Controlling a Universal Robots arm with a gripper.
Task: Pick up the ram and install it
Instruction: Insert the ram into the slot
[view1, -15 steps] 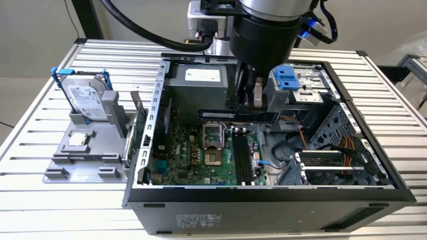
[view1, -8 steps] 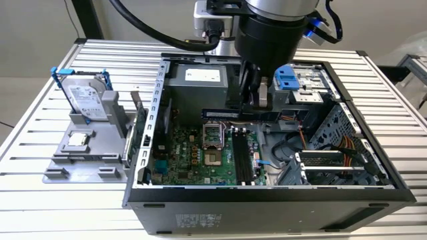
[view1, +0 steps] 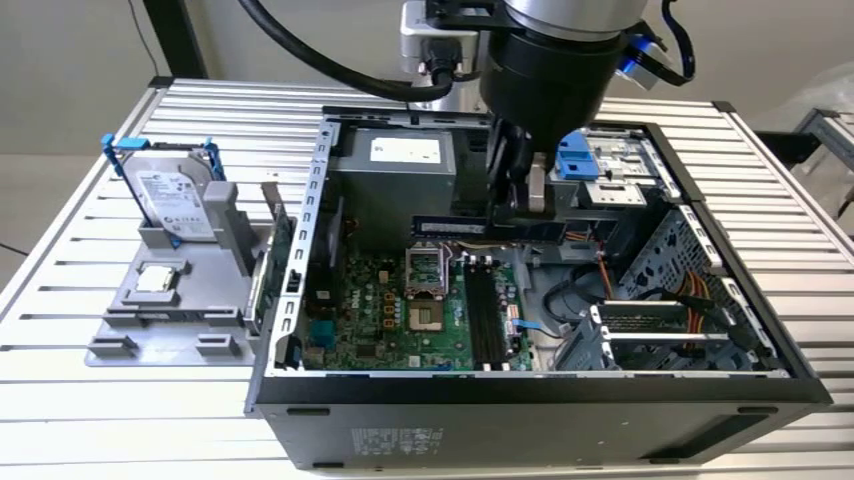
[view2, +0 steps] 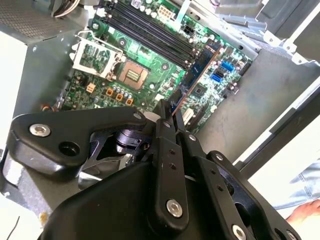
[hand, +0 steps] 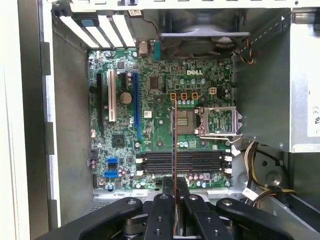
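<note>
Between the two black fingers (hand: 162, 210) of the end effector (hand: 175, 197) sits the ram (view2: 201, 67), a thin, long, dark bluish-green circuit-board stick. The fingers are drawn in narrow and pinch its flat faces near the middle. In the first wrist view the ram (hand: 174, 145) shows edge-on as a fine brownish line running out from the fingertips. In the exterior view the ram (view1: 447, 226) hangs level, reaching out to both sides of the end effector (view1: 514, 212), up in the open case and apart from the board below.

Under it lies the green motherboard (hand: 160, 125) with four long black memory slots (hand: 182, 161) side by side; the ram is seated in none of them. Near the slots is the square processor socket (hand: 183, 122), its silver metal retaining frame (hand: 220, 122) swung open beside it. A grey metal power supply box (view1: 394, 175) stands just behind the ram in the exterior view.

All this sits inside a large black-and-grey computer case (view1: 534, 400) lying on its side with the panel off, on a ribbed aluminium tabletop (view1: 67, 250). At the exterior view's left of the case, a grey plastic holder (view1: 134, 340) carries a silver hard drive in a blue-handled bracket (view1: 174, 195), standing upright, and a small square silver processor chip (view1: 158, 280) lying flat before it.
</note>
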